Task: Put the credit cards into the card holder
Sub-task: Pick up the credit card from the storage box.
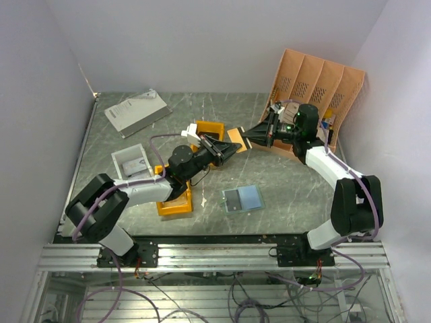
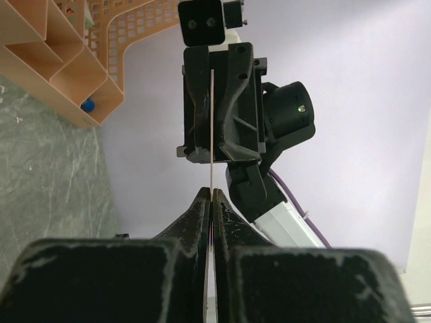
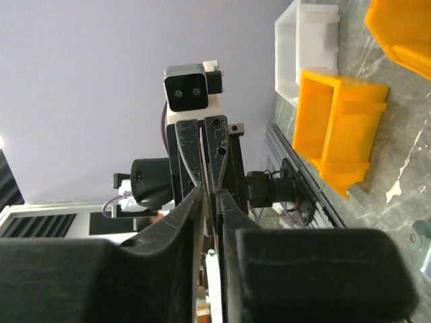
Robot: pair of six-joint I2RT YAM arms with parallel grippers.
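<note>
Pinched mid-air over desk centre: thin tan plastic credit card (image 1: pixel 235 136) (edge-on in both wrist views). Clamped on one end: left gripper (image 1: pixel 231 147); opening at the other: right gripper (image 1: pixel 246 140), tip to tip. Lying open near the near edge, right of centre: flat grey-green folding card holder (image 1: pixel 243 198).

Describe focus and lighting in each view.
Top external: even, soft light, everything sharp, little shadow. Left wrist: the left gripper looms close and blurred; the peach organiser behind is crisp. Right wrist: the right gripper blurred, the yellow bin sharp.
</note>
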